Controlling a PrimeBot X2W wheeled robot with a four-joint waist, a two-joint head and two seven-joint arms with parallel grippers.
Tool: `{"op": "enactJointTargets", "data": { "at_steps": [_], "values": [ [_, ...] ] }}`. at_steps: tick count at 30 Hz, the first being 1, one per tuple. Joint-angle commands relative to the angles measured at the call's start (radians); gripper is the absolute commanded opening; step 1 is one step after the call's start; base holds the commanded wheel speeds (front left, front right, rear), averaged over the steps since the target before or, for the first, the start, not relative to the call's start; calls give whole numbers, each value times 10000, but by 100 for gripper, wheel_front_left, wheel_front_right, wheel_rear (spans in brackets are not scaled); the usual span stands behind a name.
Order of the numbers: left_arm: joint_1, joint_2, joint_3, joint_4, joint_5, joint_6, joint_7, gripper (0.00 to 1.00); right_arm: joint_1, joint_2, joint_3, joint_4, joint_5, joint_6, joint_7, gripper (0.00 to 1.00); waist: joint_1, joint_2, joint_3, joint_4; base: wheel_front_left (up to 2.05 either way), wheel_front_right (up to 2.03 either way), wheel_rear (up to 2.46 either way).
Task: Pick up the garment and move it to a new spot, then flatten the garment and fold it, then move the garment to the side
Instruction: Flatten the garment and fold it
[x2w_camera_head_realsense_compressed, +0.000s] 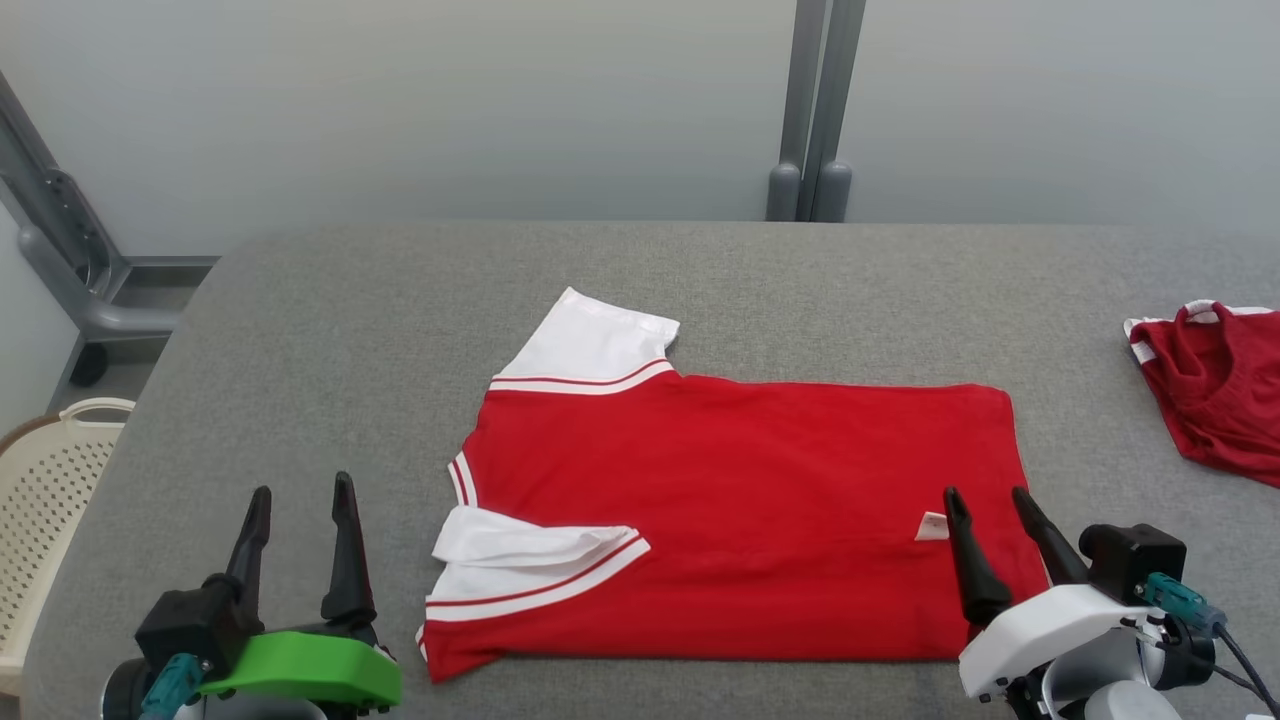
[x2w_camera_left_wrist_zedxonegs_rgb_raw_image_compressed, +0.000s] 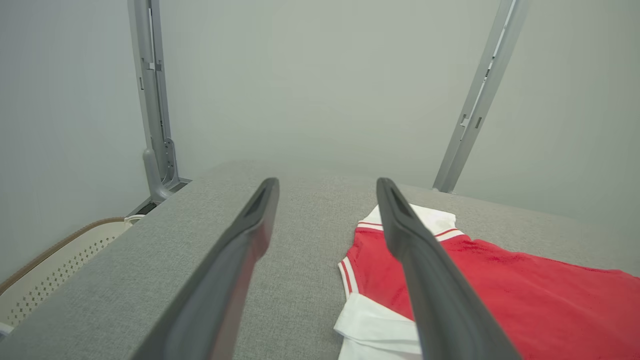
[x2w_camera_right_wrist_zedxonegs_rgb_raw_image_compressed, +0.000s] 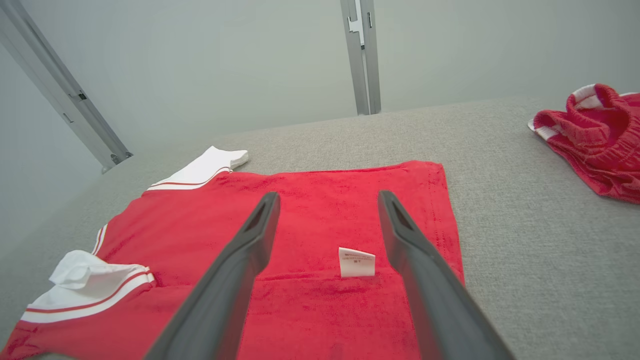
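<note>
1. You have the shirt lying flat on the middle of the table, slightly toward the table's near edge. It is red with white sleeves.
2. The collar end points to the table's left side and the hem to its right side.
3. The far sleeve lies flat and sticks out toward the table's far edge. The near sleeve is rumpled and lies folded over the red body, on the side of the table's near edge.
4. A white label sits on the red cloth by the hem. In the right wrist view a fold line runs across the cloth at the label.
5. The left gripper is at the table's near-left corner, over bare table surface. Its fingers are spread wide and hold nothing.
6. The right gripper is at the table's near edge, right of centre, over the shirt's hem corner. Its fingers are spread, with the label between them in the right wrist view. The tips are clear of the cloth, and no cloth is pinched.
7. Red shorts lie bunched at the table's right edge, well apart from the shirt.
8. A cream basket stands off the table's left side, lower than the tabletop.
9. Grey posts stand behind the table's far edge.
</note>
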Motion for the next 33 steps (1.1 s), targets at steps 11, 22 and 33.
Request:
{"op": "enactJointTargets", "data": {
  "at_steps": [11, 22, 33],
  "values": [
    [1131, -901, 851, -104, 2014, -1436, -20, 100, -297, -27, 387, 420, -548, -10, -1400, 100, 0, 0, -474, -20, 0, 0, 0],
    [1571, -1011, 808, 1125, 2892, -1609, -21, 100, 171, -19, 132, 544, -1658, -10, -1258, 100, 0, 0, -492, -305, 0, 0, 0],
    [1251, -982, 937, 1744, 2744, -1919, -21, 100, 134, -17, -40, 618, -1749, -10, -1065, 100, 0, 0, -407, -381, 0, 0, 0]
  ]
}}
